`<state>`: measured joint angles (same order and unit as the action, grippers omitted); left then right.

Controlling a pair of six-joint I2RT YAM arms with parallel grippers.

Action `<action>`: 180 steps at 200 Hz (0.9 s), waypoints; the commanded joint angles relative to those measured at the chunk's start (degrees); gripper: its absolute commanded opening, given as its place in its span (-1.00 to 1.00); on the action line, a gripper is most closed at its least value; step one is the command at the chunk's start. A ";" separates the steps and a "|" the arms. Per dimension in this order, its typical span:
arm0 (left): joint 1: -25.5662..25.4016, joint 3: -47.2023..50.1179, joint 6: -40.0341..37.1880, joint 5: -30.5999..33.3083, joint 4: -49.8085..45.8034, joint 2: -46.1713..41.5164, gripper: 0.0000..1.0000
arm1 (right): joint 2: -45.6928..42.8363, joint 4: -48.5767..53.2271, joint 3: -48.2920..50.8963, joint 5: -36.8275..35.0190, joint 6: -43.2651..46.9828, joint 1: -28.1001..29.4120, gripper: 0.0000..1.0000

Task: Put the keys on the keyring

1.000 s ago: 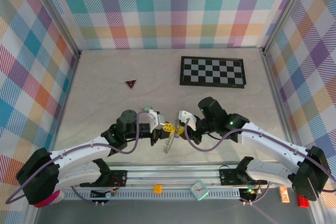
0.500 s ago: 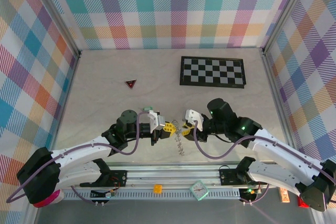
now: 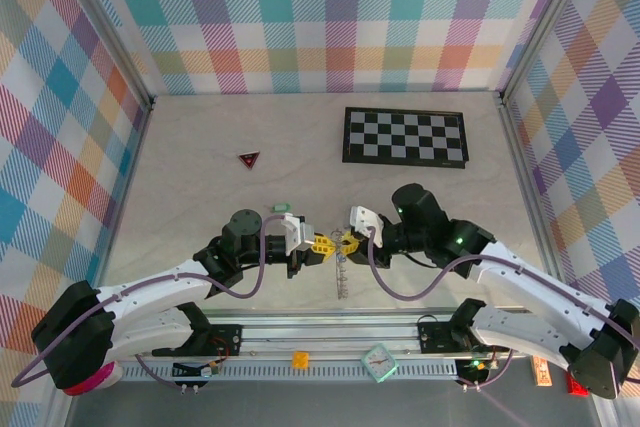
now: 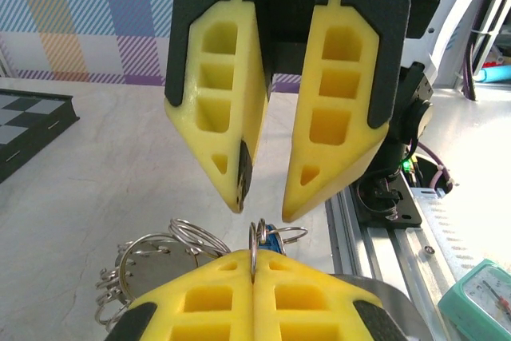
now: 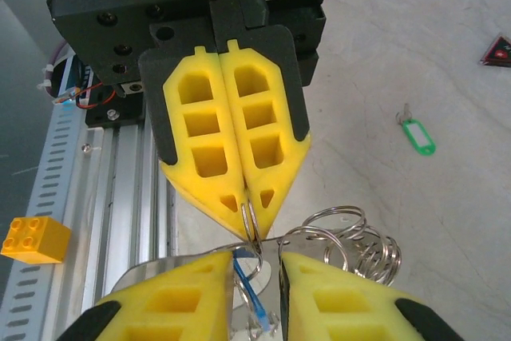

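Left pincer [image 3: 318, 245] is clamped shut on the thin grey metal keyring [image 4: 253, 245], holding it edge-up above the near edge of the pale wooden table [image 3: 200, 167]. The small key with the mint-green head [image 5: 418, 135] lies loose on the table just beyond that arm's wrist, apart from the ring and untouched, so that one is not done. A silvery tangle of chain rings [image 4: 152, 255] hangs off the keyring, below and beside the pinch. The tiny blue-headed key [image 5: 254, 301] sits right at the ring, in the gap between the right arm's yellow fingers. It's too small to tell whether it's threaded on or only hooked against the wire. Right pincer [image 3: 350, 242] faces the left one tip to tip with its jaws partly apart. They look loose round the blue key, not pressed on it (contact unclear).

My read on progress: blue key at or near threaded, green key entirely left to do, so roughly halfway at best.

Versus earlier: a second ago the right pincer was pressed in at the ring, and the chain hung slanted to the left. Half a second ago it had backed off to the right with a clear gap between the two pincers. Now it is back in close again. The left pincer has barely moved throughout, and the green key is in the same spot.
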<state>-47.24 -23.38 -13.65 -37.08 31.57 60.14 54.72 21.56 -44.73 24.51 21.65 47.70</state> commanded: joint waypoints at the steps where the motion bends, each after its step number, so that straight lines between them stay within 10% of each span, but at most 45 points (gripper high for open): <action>1: -1.22 -0.10 -1.58 -2.29 1.58 -0.97 -1.00 | 0.85 -2.90 -1.50 3.04 -0.81 0.11 -0.58; 131: -1.69 -0.79 -1.68 -0.18 -0.14 -1.56 -1.00 | 5.13 -0.53 -3.27 5.61 0.46 0.10 -1.00; 153: -1.63 -2.21 -1.90 3.54 -6.28 -1.58 -0.53 | 5.38 3.31 -5.20 3.88 2.82 0.11 -1.00; 180: -1.70 -4.99 -3.10 6.29 -15.71 -1.71 -0.44 | 6.73 9.26 -8.50 2.02 6.21 0.11 -1.00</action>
<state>-47.99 -24.40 -14.87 -33.41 24.08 59.44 60.77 26.57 -48.66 26.92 23.73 47.59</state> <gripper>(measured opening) 0.276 0.042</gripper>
